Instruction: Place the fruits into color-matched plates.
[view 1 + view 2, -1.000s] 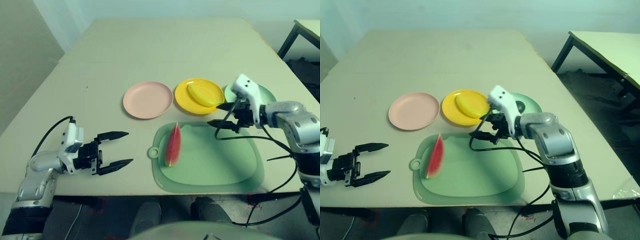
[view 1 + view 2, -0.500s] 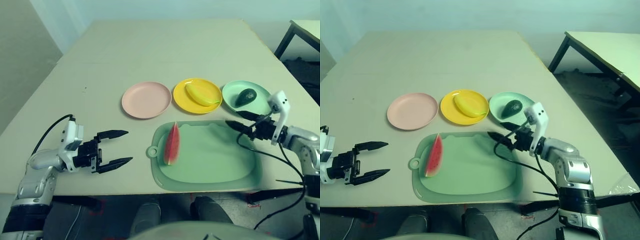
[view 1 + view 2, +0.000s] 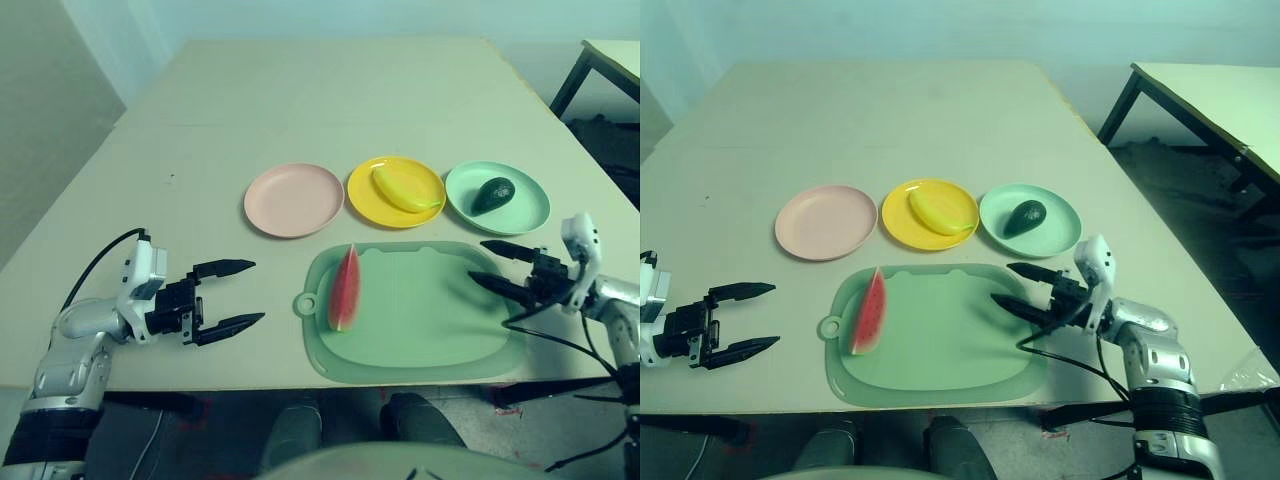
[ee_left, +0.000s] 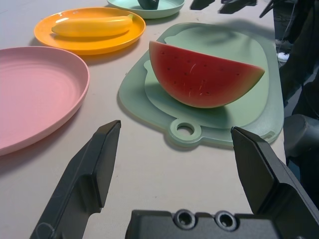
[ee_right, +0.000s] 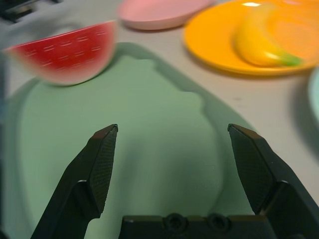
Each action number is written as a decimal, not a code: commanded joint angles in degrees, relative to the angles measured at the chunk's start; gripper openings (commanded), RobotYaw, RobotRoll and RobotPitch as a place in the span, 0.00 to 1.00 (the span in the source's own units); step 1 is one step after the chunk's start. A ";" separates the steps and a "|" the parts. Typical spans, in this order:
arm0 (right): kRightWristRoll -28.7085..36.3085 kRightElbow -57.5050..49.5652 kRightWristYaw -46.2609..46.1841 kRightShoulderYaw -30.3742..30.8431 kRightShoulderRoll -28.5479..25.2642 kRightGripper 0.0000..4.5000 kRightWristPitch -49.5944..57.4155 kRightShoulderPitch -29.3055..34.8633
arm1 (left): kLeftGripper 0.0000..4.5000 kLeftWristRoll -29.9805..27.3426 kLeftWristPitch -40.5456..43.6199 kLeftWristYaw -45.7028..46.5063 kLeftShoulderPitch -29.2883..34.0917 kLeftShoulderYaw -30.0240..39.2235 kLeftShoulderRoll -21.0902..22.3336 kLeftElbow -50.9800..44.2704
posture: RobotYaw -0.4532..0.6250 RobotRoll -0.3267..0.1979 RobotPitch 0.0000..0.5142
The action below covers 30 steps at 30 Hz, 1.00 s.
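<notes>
Up close, the left wrist view shows watermelon point(image 4: 205, 75) seeds.

Green mat point(image 3: 430, 320) with ring tab on beige table point(image 3: 300, 90)

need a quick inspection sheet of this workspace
surface: beige table, no spills seen
job's things: banana on yellow plate; avocado on green plate; watermelon on green mat; pink plate empty
clutter: nothing seen
grippers: left hand open, holding nothing, left of the mat; right hand open, holding nothing, over the mat's right edge
cables: black cables at both wrists
surroundings: second table at right; pale wall behind
</notes>
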 commanded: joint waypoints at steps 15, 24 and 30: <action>9.61 15.97 6.62 17.77 -11.75 0.99 -23.40 -2.99 | 1.00 7.37 -4.19 -2.17 -9.91 -4.05 2.81 4.44 | 0.37 0.62 0.08; 9.90 17.10 6.62 16.87 -10.24 0.99 -24.08 -3.07 | 1.00 10.59 -18.75 -13.07 -26.30 -15.42 7.21 6.88 | 0.33 0.62 0.05; 9.14 16.30 6.62 15.22 -8.51 0.99 -24.39 -1.83 | 1.00 9.25 -29.45 -13.08 -37.19 -30.73 11.68 10.17 | 0.30 0.62 0.04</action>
